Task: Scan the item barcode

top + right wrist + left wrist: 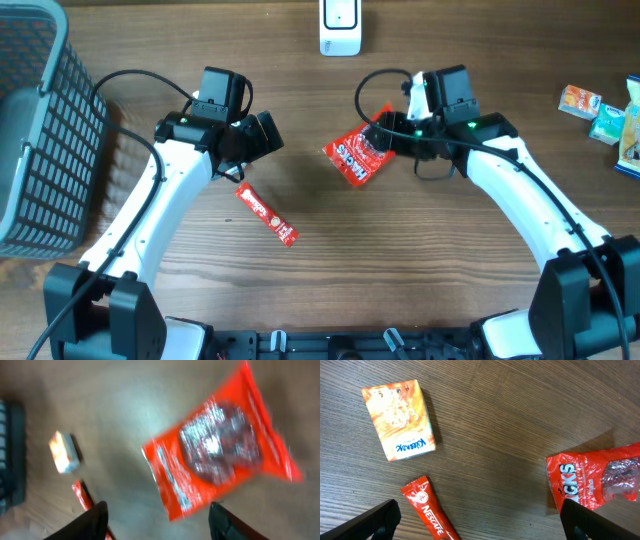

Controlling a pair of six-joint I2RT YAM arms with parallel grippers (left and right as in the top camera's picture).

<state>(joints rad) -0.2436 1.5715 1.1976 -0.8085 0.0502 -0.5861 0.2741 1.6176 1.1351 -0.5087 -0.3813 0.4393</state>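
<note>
The item, a red Hacks bag (357, 156), sits mid-table, in front of the white barcode scanner (340, 27) at the far edge. My right gripper (387, 130) is at the bag's right corner. In the right wrist view the bag (220, 455) is blurred and lies beyond the open right gripper (159, 510); only its lower corner reaches between the fingers, and neither finger touches it. My left gripper (262, 135) hovers left of the bag. In the left wrist view the left gripper (480, 510) is wide open and holds nothing, with the bag (595, 477) at its right finger.
A red Nescafe stick (267, 214) lies on the table below the left gripper. An orange Kleenex pack (397, 420) lies near it. A grey basket (40, 130) fills the far left. Several small packs (600, 115) lie at the right edge.
</note>
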